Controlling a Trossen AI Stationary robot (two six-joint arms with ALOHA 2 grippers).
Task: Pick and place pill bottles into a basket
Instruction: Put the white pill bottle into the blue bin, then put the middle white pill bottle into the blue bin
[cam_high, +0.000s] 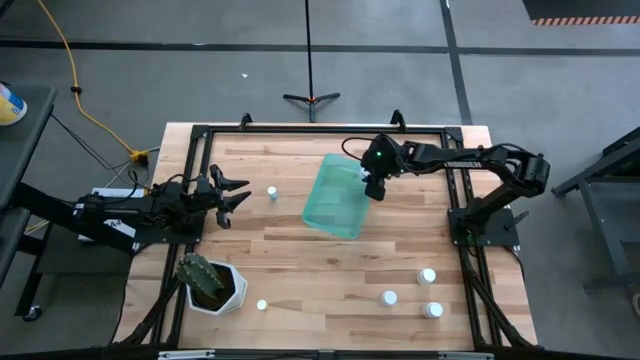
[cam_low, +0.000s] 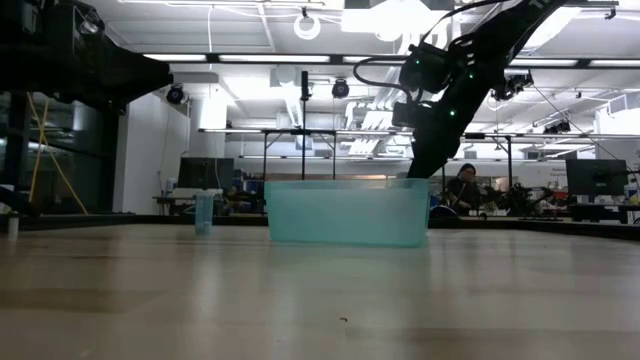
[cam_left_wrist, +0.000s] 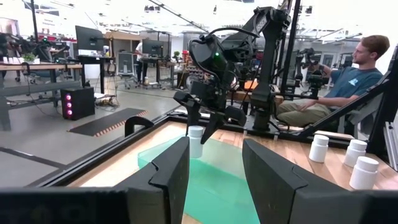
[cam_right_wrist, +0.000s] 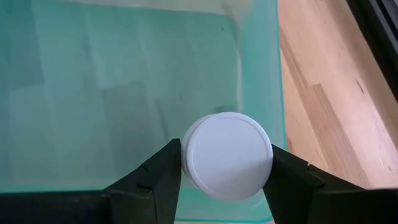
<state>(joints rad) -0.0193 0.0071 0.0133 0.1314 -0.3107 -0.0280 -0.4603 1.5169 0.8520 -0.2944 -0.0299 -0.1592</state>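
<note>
Right gripper (cam_right_wrist: 226, 163) clamped on bottle (cam_right_wrist: 227, 155) above basket (cam_high: 338, 200) edge; early release risks outside drop. Left gripper (cam_high: 232, 195) half open, idle.

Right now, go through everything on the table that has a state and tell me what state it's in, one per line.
Right gripper: shut on a pill bottle, above the basket's edge.
Left gripper: open, holding nothing, at the table's left side.
Basket: upright; no bottle visible inside.
Bottle near the left gripper: upright on the table.
Loose bottles: upright on the table.
Cactus pot: upright.
</note>
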